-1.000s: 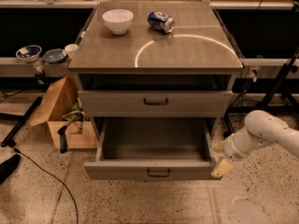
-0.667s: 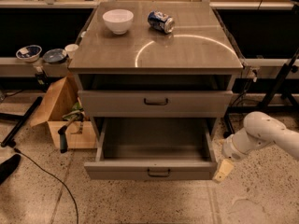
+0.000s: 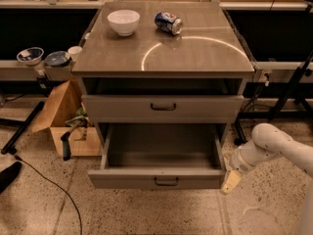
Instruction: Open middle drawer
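The middle drawer (image 3: 156,179) is pulled far out of the grey cabinet. Its flat grey front carries a small black bar handle (image 3: 166,181), and its plain grey box interior (image 3: 161,146) is empty. The upper drawer (image 3: 163,107), with a taller front, stands above it and looks slightly out. The lowest drawer is hidden under the open one. My gripper (image 3: 230,181), on the white arm (image 3: 274,143), hangs just off the right front corner of the middle drawer, low near the floor and off the handle.
On the cabinet top (image 3: 195,53) stand a white bowl (image 3: 123,21) and a blue can (image 3: 168,22) lying on its side. A cardboard box (image 3: 66,121) with tools sits on the floor at the left. Bowls (image 3: 30,55) rest on a left shelf. A cable (image 3: 49,185) crosses the floor.
My gripper has dropped slightly beside the drawer's right front corner. The middle drawer stays pulled out as before.
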Tool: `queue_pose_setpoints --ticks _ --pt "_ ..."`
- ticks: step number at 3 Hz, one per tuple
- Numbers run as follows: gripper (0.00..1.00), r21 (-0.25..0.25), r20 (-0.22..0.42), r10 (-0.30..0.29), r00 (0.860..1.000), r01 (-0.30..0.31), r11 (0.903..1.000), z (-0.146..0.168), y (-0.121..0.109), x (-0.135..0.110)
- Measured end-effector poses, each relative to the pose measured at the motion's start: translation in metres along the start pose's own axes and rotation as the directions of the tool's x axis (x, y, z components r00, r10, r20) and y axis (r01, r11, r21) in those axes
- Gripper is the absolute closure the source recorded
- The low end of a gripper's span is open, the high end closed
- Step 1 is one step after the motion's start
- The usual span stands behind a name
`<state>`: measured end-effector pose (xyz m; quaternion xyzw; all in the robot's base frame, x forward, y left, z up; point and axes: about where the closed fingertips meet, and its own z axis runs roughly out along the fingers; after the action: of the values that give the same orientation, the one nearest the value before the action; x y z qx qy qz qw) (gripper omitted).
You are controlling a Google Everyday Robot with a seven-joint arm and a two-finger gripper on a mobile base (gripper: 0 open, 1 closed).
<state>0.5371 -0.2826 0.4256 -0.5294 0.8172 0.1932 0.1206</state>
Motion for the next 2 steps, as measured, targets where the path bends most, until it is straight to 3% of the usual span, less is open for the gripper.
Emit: queue_pose_setpoints --ticks 2 --pt "0.41 0.013 0.02 -0.001 1.0 0.0 0.9999 0.005 0.024 0.009"
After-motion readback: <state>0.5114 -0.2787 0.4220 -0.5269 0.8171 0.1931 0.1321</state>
